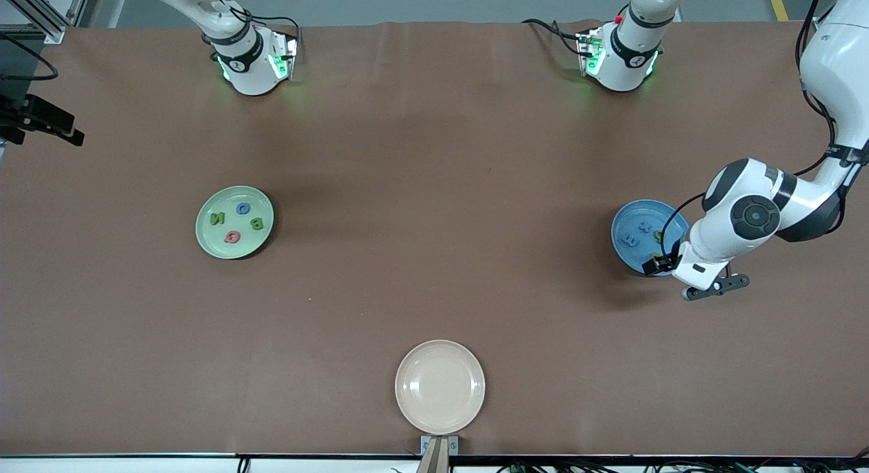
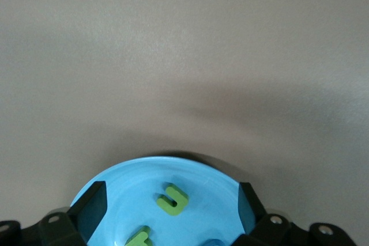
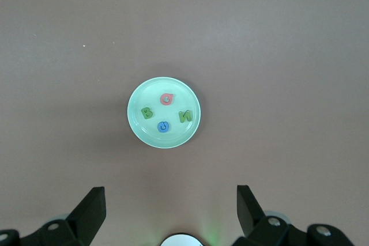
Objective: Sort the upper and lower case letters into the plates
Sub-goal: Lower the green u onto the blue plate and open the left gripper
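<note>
Your left claw (image 2: pixel 172 208) is hovering released over round bright blue plate (image 1: pixel 628 218) holding chunky lowercase letters (image 2: pixel 173 199). Right claw (image 3: pixel 170 211) is waiting released, high over pale green plate (image 3: pixel 138 120) of capitals (image 3: pixel 164 114). Letters look light, stiff: pinch flat sides.

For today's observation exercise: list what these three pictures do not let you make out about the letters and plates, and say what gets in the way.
- Blue plate, front view: the left arm covers its edge, and the left gripper hides part of a green letter.
- Left wrist view: the picture's edge cuts off the plate; only the green u shows whole.
- Right gripper: partly out of the front view; its wrist view looks down on the green plate.
- Red letter: too small to read.
</note>
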